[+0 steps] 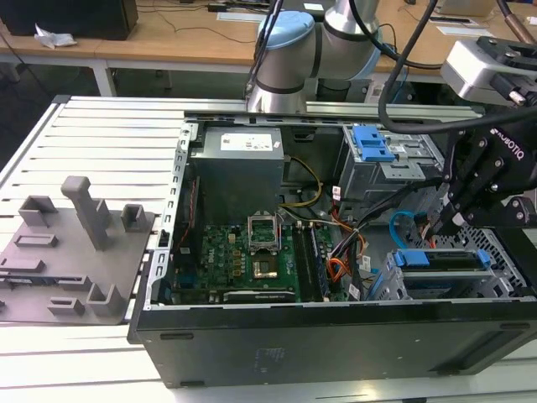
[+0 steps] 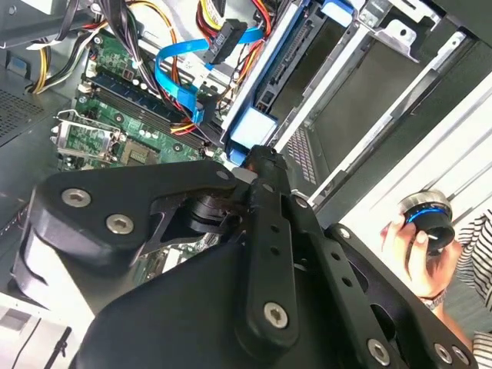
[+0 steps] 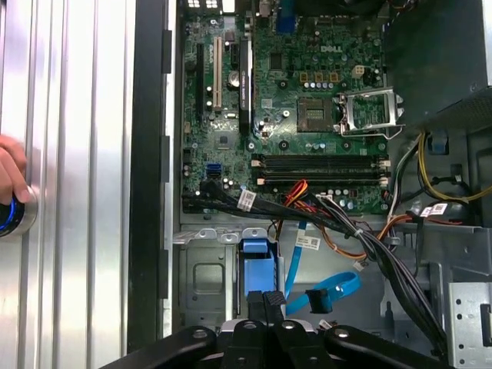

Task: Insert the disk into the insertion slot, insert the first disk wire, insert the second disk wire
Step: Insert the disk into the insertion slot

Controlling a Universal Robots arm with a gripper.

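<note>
Your end effector (image 3: 264,297) is clenched, its two fingers pressed flat together with nothing visible between them. In both wrist views the tips sit right at the blue end of the disk (image 3: 255,265). The disk, in its bright blue carrier, is seated in the insertion slot (image 3: 201,269), the silver sheet-metal cage in a corner of the open computer case (image 1: 336,344). In the exterior view it lies level in that cage, toward the exterior view's right, with your end effector just above it.

The second disk wire (image 3: 334,286) is loose. Its light-blue loop curves beside the cage, and in the first wrist view its dark plug lies free just beside your fingers, joined to nothing on the disk. In the second wrist view the same cable arcs over the motherboard (image 2: 108,127), with orange and red strands (image 2: 247,17) running behind its plug; you cannot tell where those end.

A grey cage with a blue latch (image 1: 373,144) sits further back in the case. On the slatted worktop (image 1: 101,143), at the exterior view's left and close beside the case, stands a grey fixture (image 1: 80,239). In the second wrist view a person's hand (image 2: 401,247) grips a round blue-ringed knob (image 2: 427,215) on the worktop beside the case
</note>
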